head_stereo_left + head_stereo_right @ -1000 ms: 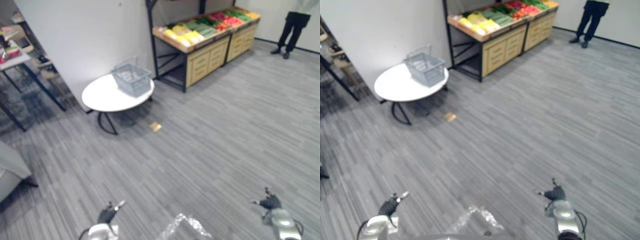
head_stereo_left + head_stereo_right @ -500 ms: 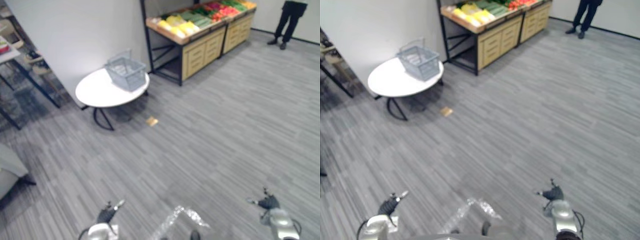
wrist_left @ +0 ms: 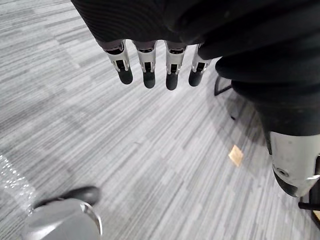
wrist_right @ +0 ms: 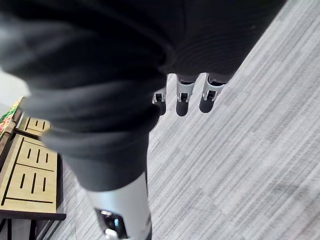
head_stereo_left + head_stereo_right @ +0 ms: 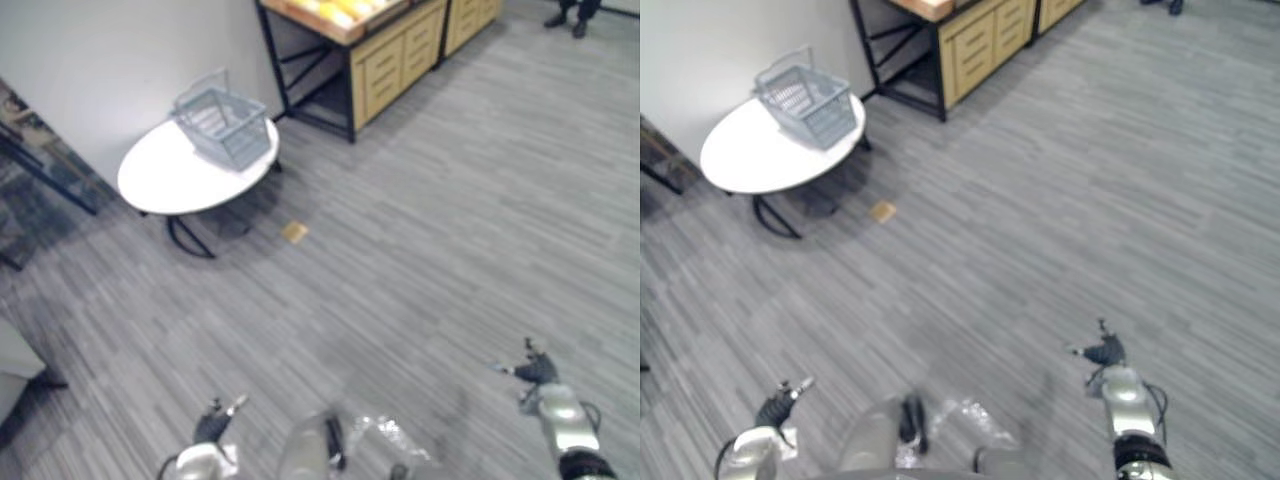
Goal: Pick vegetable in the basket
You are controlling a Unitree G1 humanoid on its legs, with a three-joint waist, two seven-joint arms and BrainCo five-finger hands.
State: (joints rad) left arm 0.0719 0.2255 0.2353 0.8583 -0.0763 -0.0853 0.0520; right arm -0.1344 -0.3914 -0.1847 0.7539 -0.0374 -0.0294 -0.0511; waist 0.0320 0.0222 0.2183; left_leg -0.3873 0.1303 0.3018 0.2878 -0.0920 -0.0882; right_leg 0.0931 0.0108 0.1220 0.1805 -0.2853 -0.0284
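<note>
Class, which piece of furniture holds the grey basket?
The round white table, not the wooden stand: the grey basket sits on its edge nearest that stand.

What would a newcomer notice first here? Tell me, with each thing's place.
A grey wire basket stands on the far edge of a round white table, ahead to the left. Farther right stands a wooden drawer cabinet. A small tan scrap lies on the grey floor near the table.

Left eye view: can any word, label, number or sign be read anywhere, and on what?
None can be read. The grey wire basket, the round white table and the wooden produce stand bear no visible print; the small tan piece on the floor is too small to tell.
</note>
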